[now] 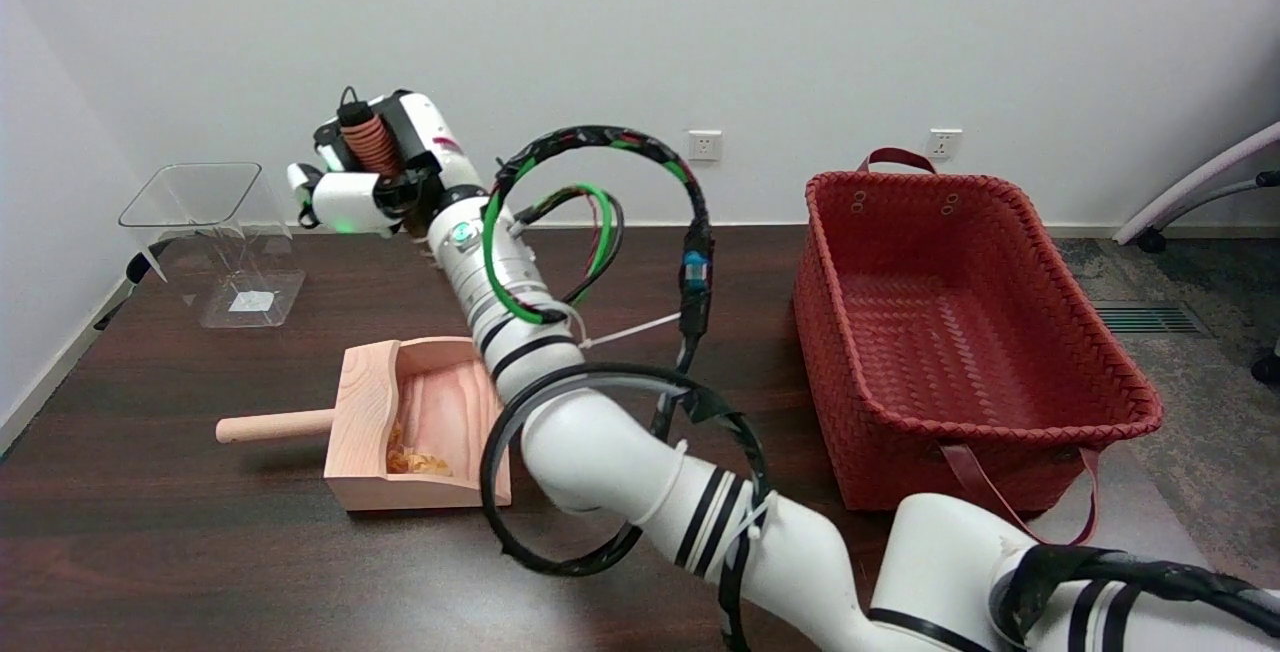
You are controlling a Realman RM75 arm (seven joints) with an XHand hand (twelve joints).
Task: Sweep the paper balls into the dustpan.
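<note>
Right hand is raised above the table's far side, fingers wrapped round a brush handle with ribbed copper-brown grip; bristles not visible. Left of and below the hand: clear plastic container. Nearer the camera and just below the hand: wooden dustpan, handle pointing left, with crumpled yellowish paper balls already lying inside; no loose balls visible, though the forearm hides some table. Judgement: lower the brush slowly and stroke toward the pan mouth without nudging the pan. Far right of the hand: red woven basket. Surface: dark wood table; white wall with sockets behind.
</note>
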